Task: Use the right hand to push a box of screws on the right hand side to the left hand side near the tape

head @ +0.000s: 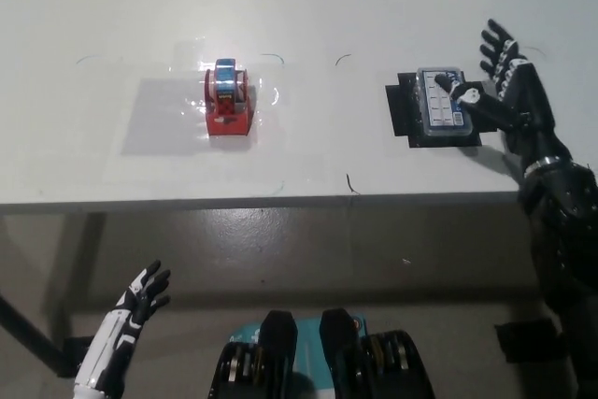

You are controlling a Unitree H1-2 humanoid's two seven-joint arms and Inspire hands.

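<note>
in the head view we find a white table (308, 7) over a grey floor, with the box of screws (440, 106) on its black mat (402, 111) at the table's right and the red tape dispenser (228, 103) well apart to the left. the right hand (505, 86), fingers spread and gripping nothing, sits at the box's right edge, one finger over its top; the left hand (138, 298) rests low with fingers apart. we judge a high or off-centre push could spin the box or drag the mat.

Covering the right edge of the box of screws (441, 106) with the black right hand (502, 92), hiding any contact there. Showing box label print too small to read. Cutting the white left hand's (134, 310) forearm at the bottom edge.
</note>
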